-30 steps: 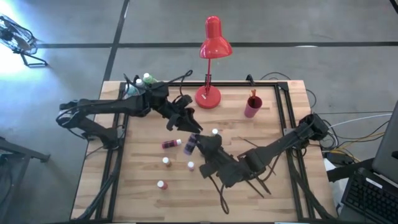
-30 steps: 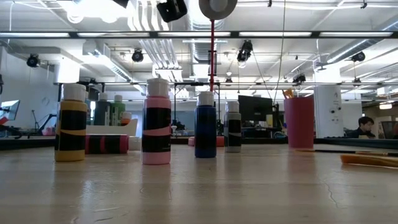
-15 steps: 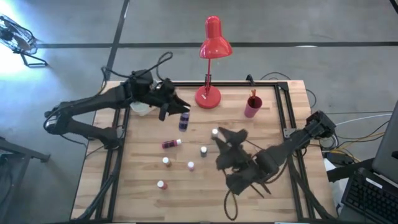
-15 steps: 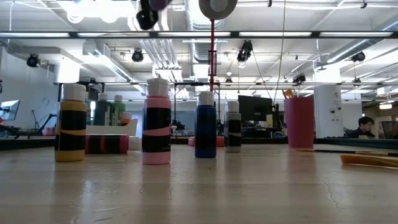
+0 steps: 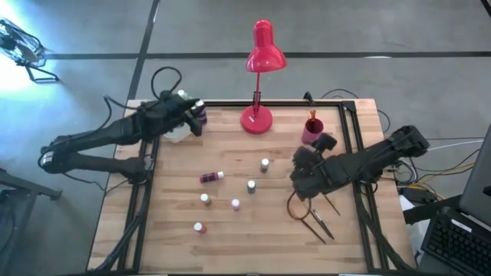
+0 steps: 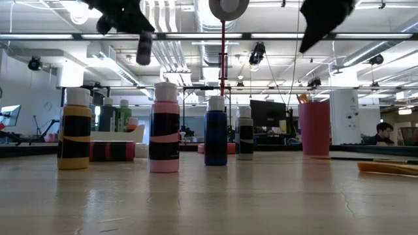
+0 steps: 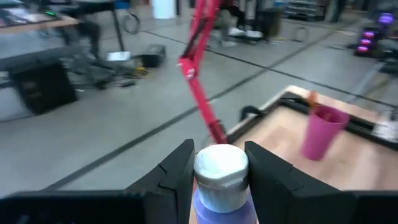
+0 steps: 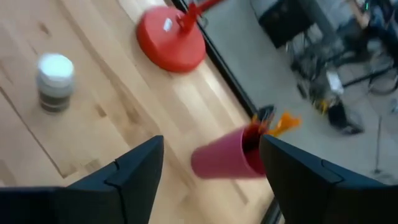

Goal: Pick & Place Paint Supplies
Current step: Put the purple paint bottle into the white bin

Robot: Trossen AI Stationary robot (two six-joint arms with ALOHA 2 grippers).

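No text readable — the bottle labels (image 6: 164, 139) show only dark bands.

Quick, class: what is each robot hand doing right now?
Left hand: closed on a purple paint bottle, carried above the table's far left corner.
Right hand: open, holding nothing.

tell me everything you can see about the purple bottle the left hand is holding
The purple paint bottle is small and looks plastic, with a lavender body, a dark band visible in the low view, and a ribbed white screw cap. The left hand grips it between its two dark fingers by the cap. It hangs clear of the table, above the far left corner, touching nothing else.
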